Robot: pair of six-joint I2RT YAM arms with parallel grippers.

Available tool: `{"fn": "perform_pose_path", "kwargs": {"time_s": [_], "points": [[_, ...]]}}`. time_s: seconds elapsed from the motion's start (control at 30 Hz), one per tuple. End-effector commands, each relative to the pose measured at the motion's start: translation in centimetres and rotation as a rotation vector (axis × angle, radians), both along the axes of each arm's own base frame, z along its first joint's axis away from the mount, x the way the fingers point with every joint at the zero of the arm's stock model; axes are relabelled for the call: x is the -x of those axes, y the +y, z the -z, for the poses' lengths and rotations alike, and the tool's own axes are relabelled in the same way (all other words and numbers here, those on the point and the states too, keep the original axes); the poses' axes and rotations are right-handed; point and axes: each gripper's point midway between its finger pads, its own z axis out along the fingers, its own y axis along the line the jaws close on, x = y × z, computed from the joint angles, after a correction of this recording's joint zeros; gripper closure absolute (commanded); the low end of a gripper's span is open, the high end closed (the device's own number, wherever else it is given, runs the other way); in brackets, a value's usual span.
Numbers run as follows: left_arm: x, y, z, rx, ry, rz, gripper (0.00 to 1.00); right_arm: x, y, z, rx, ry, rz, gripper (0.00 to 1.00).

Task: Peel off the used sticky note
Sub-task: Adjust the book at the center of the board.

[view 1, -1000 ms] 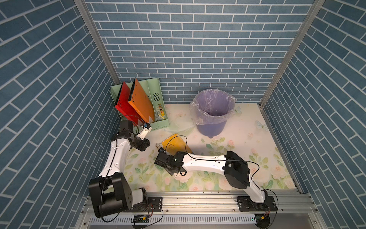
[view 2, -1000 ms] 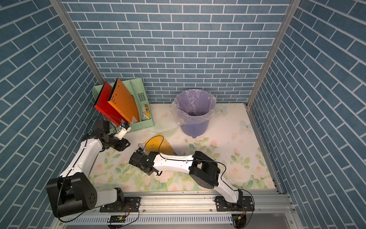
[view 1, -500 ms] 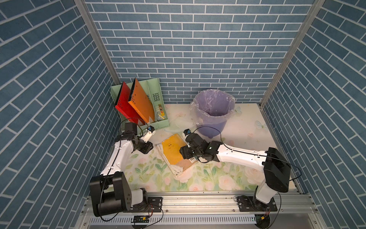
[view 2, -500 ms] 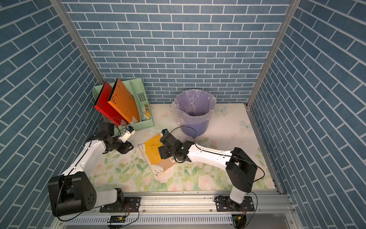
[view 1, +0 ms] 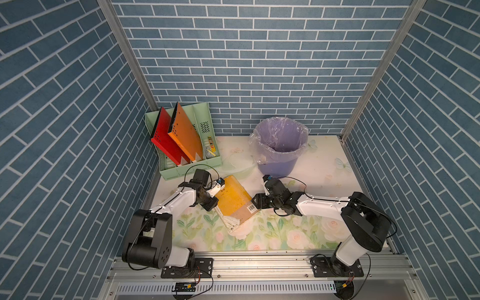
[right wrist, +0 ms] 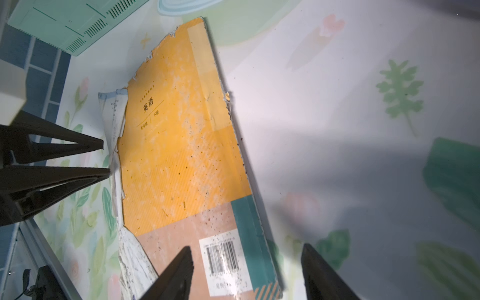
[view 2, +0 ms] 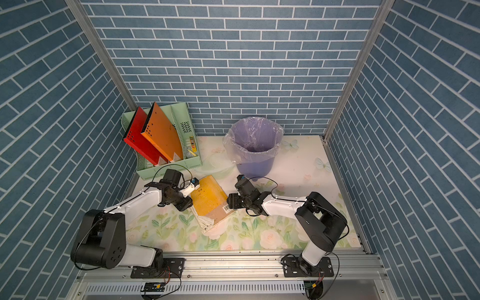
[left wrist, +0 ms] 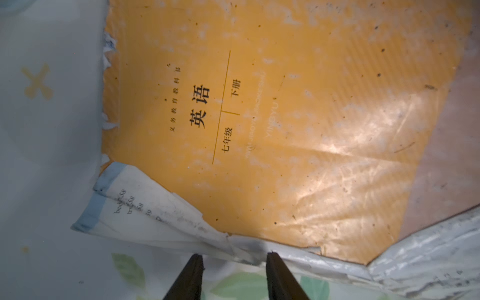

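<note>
Toward the upper left of both top views stands the mint file rack (view 1: 189, 168), close behind my left arm (view 1: 179, 201); a careless swing backward could clip it.

Just right of that, my left jaws are parted only narrowly and hold nothing. In the left wrist view their tips sit against the crumpled loose pages (left wrist: 161, 215) poking out from under the cover of the orange textbook (view 1: 235, 200). If I clench here I expect to pinch those pages, not the note, and a pull would tear them further or drag the whole book across the table (view 1: 324, 166).

The sticky note itself I cannot pick out with certainty. My best candidate is a pale strip (right wrist: 205, 65) lying flat on the cover along the spine edge, upper centre of the right wrist frame, on the far side of the book from my left jaws. I see no lifted corner on it, so a blunt approach may scrape the worn cover or slide off without catching anything.

Further right, my right jaws are spread wide and empty, straddling the spine corner by the barcode (right wrist: 222, 255), one finger over the cover and one over the table. Nothing pins the book down, so I judge that peeling now would lift it instead of the note.

At the right, the lilac lined bin (view 1: 279, 166) stands near my right wrist; a fast retreat could snag its plastic liner.
</note>
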Motion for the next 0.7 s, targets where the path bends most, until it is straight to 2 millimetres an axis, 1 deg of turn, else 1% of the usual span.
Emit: {"fn": "perform_pose_path", "kwargs": {"time_s": [0.0, 0.13, 0.23, 0.37, 0.43, 0.47, 0.53, 0.6, 0.67], "points": [[-0.3, 0.0, 0.7, -0.03, -0.017, -0.011, 0.55, -0.6, 1.2, 0.4, -0.078, 0.03, 0.0, 0.33], [0.0, 0.2, 1.8, -0.056, -0.005, -0.003, 0.55, -0.8, 1.8, 1.5, -0.094, 0.059, -0.003, 0.33], [0.3, 0.6, 2.7, -0.084, 0.003, -0.001, 0.56, -0.7, 2.0, 2.6, -0.117, 0.098, -0.007, 0.33], [0.5, 1.0, 3.5, -0.106, 0.011, 0.004, 0.56, 0.1, 2.8, 3.9, -0.168, 0.165, -0.026, 0.35], [0.5, 1.1, 3.7, -0.112, 0.012, 0.004, 0.56, 0.8, 3.8, 3.9, -0.247, 0.216, -0.048, 0.37], [0.4, 1.1, 3.8, -0.113, 0.014, 0.005, 0.56, 1.2, 4.4, 3.7, -0.297, 0.24, -0.056, 0.39], [0.4, 1.1, 3.8, -0.115, 0.015, 0.006, 0.56, 1.9, 5.7, 2.6, -0.404, 0.275, -0.081, 0.42], [0.3, 1.1, 3.8, -0.117, 0.014, 0.01, 0.56, 2.0, 7.0, 0.1, -0.522, 0.254, -0.107, 0.44], [0.2, 1.1, 3.8, -0.123, 0.015, 0.014, 0.56, 2.6, 8.1, -2.1, -0.619, 0.248, -0.137, 0.46]]}}
